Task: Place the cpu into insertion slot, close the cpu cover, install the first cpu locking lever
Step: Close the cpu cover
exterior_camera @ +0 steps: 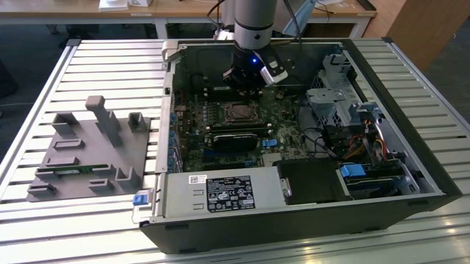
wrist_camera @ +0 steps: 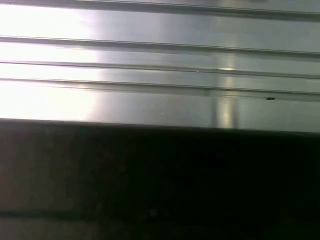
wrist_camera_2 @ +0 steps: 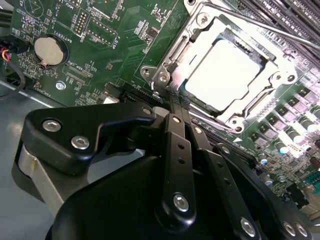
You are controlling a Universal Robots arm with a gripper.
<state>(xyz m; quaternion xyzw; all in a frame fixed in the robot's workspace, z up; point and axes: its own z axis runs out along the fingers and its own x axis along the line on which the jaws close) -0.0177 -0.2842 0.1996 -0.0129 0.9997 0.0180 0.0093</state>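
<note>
While empty, one pinched-together claw (wrist_camera_2: 176,102) beside one covered cpu (wrist_camera_2: 225,75).

I log an open black computer case (exterior_camera: 382,137) lying on the slatted aluminium table (exterior_camera: 103,66). On the exterior view's left, beside the case, stands a grey plastic parts fixture (exterior_camera: 88,157). Inside the case lies the green motherboard (exterior_camera: 220,132), a grey labelled power supply box (exterior_camera: 220,193) before it. The pale silver square cpu (wrist_camera_2: 227,75) sits in the insertion slot (exterior_camera: 240,112), the silvery frame cpu cover (wrist_camera_2: 200,30) around it. My black gripper (wrist_camera_2: 176,102) hangs just behind that slot.
</note>
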